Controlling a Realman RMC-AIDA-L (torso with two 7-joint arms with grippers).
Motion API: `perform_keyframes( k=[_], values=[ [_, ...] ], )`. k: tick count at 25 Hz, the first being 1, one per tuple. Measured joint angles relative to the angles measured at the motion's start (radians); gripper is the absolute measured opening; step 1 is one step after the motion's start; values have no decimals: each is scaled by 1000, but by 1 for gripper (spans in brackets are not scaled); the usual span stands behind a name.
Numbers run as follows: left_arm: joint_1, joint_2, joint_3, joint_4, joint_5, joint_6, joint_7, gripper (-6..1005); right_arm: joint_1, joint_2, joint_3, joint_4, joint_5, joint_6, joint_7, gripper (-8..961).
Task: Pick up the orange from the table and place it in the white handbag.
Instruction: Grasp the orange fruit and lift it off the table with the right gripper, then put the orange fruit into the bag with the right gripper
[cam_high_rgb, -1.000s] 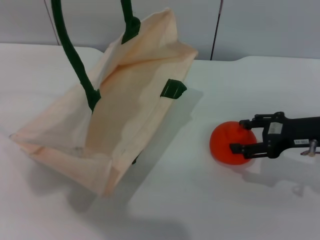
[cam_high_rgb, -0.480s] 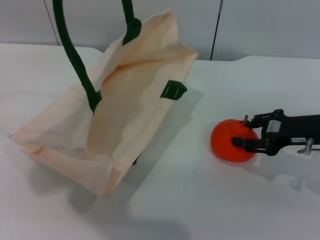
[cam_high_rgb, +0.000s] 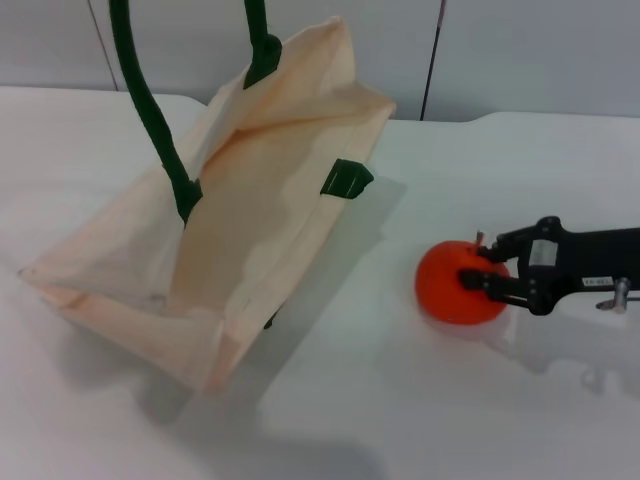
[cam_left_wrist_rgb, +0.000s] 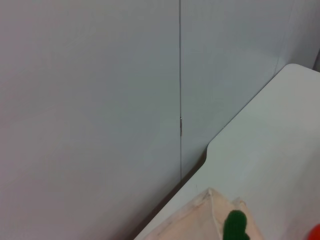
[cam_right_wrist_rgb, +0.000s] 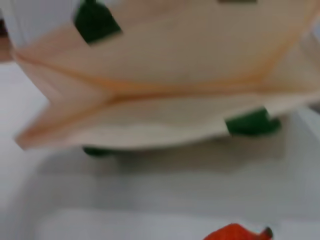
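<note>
The orange is at the right of the white table, with a shadow under it. My right gripper reaches in from the right, and its black fingers are closing on the orange's right side. The white handbag stands tilted at the left with its mouth open toward me. Its dark green handles rise out of the top of the head view. In the right wrist view the handbag fills the upper part and the orange's top shows at the lower edge. My left gripper is out of view.
A grey wall panel runs behind the table. The left wrist view shows that wall, the table's back edge, the bag's top corner with a green handle and a sliver of the orange.
My right gripper's fingers are closing on the orange. The orange has shifted slightly to the left with them. The bag has not moved.
</note>
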Motion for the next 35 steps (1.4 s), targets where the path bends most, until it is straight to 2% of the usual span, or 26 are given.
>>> perform_keyframes(
  k=[6, 8, 10, 11, 12, 13, 18, 24, 30, 35],
  values=[
    [-6, -2, 0, 4, 0, 0, 4, 120, 14, -21, -6, -13, 105, 201, -35, 277],
    [-11, -5, 0, 7, 1, 0, 5, 119, 47, -18, -11, -14, 116, 258, -37, 269],
    [-17, -8, 0, 7, 5, 0, 6, 119, 87, -3, -34, -14, 114, 270, -35, 261],
    [-22, -10, 0, 8, 7, 0, 6, 119, 128, 9, -69, -3, 116, 265, -32, 257],
    [-29, -12, 0, 8, 8, 0, 7, 119, 151, 11, -85, 8, 118, 263, -31, 249],
    [-37, -15, 0, 8, 8, 0, 7, 119, 151, 11, -85, 8, 118, 263, -31, 241],
    [-65, -27, 0, 9, 11, 0, 8, 119, 256, 17, -120, 88, 120, 257, -34, 193],
    [-76, -33, 0, 13, 12, 1, 10, 119, 351, 24, -128, 134, 148, 188, -29, 131],
    [-80, -41, 0, 25, 13, 2, 10, 119, 391, 25, -123, 195, 161, 81, -32, 79],
    [-92, -49, 0, 29, 12, 2, 9, 119, 419, 28, -137, 249, 181, -19, -40, 75]
  ],
)
